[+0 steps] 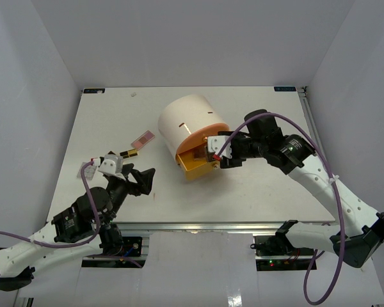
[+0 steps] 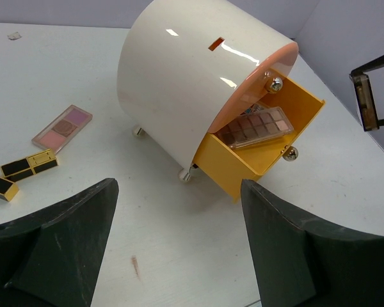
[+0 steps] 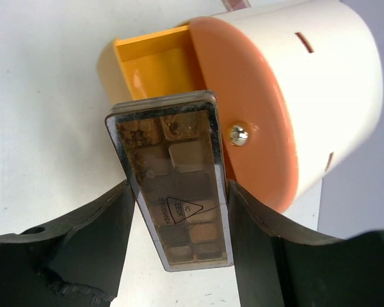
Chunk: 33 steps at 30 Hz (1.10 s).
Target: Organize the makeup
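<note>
My right gripper is shut on a brown eyeshadow palette and holds it upright just in front of the open yellow drawer of the cream cylinder. A second brown palette lies inside that drawer. A pink palette lies flat left of the cylinder, with two gold-and-black bars beside it. My left gripper is open and empty, above bare table near the drawer's front corner. No sponges are in view.
The cylinder's salmon-coloured drawer front with a metal knob sits above the yellow drawer. The cylinder stands on small round feet. A brownish smear marks the table between my left fingers. Grey walls close in the table.
</note>
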Available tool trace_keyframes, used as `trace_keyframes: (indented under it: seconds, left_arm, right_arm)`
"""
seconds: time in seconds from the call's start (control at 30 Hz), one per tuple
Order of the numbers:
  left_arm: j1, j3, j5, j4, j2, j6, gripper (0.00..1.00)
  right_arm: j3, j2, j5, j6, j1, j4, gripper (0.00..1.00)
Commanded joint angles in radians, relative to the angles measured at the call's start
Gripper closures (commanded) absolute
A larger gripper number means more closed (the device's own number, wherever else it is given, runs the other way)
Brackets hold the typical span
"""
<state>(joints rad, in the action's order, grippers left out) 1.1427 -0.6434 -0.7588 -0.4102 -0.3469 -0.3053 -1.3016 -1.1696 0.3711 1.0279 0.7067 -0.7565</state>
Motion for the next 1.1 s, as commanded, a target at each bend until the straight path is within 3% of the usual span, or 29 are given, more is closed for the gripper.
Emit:
trace_keyframes:
  seconds: [0.0,0.23,0.67,0.9,1.07]
  left_arm:
    - [0.0,0.001,-0.016,-0.011,-0.027,-0.009,0.12]
    - [0.0,0.001,-0.022,-0.013,-0.038,-0.009,0.12]
    - [0.0,0.002,-0.029,-0.016,-0.049,-0.011,0.11]
    - [0.0,0.001,-0.033,-0.018,-0.054,-0.015,0.11]
    - [0.0,0.001,-0.034,-0.019,-0.052,-0.015,0.11]
  right_arm:
    - [-0.014,-0.024,-0.101,-0.058,0.001,0.147,0.75]
    - [0.066,-0.039,-0.221,-0.055,0.037,0.305,0.69]
    - [0.308,0.013,-0.262,-0.046,0.043,0.585,0.53]
    - [0.322,0.008,-0.264,-0.039,0.043,0.618,0.51]
    - [0.34,0.019,-0.24,-0.035,0.045,0.612,0.36]
